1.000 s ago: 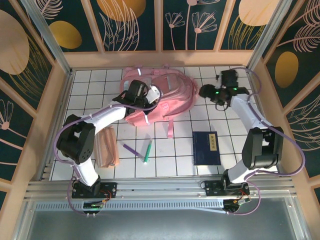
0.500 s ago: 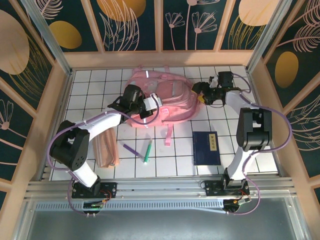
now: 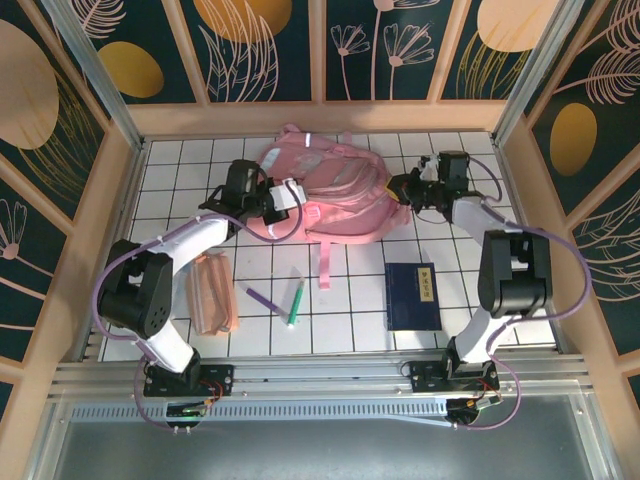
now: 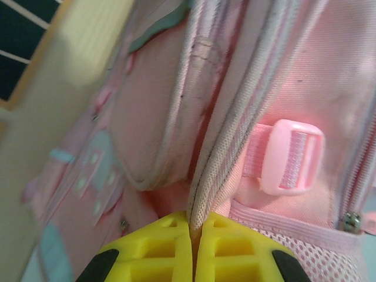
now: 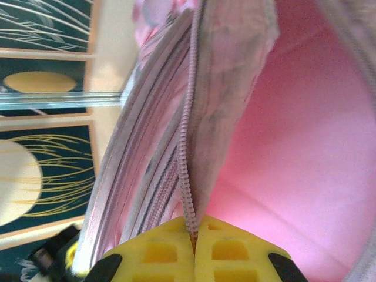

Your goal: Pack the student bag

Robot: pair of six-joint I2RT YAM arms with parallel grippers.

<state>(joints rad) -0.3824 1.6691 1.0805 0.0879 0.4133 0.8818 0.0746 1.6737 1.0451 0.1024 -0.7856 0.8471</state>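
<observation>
Pink student bag [image 3: 335, 195] lies far centre, left gripper [image 3: 283, 196] at its left side, right gripper [image 3: 397, 187] at its right, seemingly to spread the mouth. Left wrist: jaws pinch a bag seam. Right wrist: jaws pinch the zipper edge [image 5: 187, 147], interior exposed.

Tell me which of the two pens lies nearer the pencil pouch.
The purple pen; the green one lies further right, toward the blue notebook.
</observation>
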